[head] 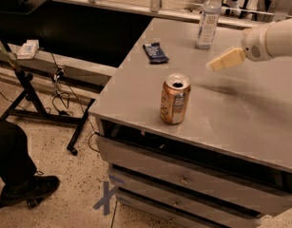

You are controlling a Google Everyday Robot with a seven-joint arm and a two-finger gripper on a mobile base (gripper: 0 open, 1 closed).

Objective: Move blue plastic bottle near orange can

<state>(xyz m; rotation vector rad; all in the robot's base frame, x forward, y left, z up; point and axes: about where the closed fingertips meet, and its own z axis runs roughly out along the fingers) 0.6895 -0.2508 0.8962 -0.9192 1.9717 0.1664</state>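
Observation:
The blue plastic bottle (209, 19), clear with a white cap and pale label, stands upright at the far side of the grey table (240, 108). The orange can (174, 99) stands upright near the table's front edge, well apart from the bottle. My gripper (225, 59) comes in from the right on a white arm. It hovers above the table, just right of and in front of the bottle, not touching it, and holds nothing.
A flat dark blue snack wrapper (155, 52) lies on the table left of the bottle. Drawers (183, 179) sit under the tabletop. A black stand (36, 103) with cables is at the left. A person's leg and shoe (22, 179) are at the lower left.

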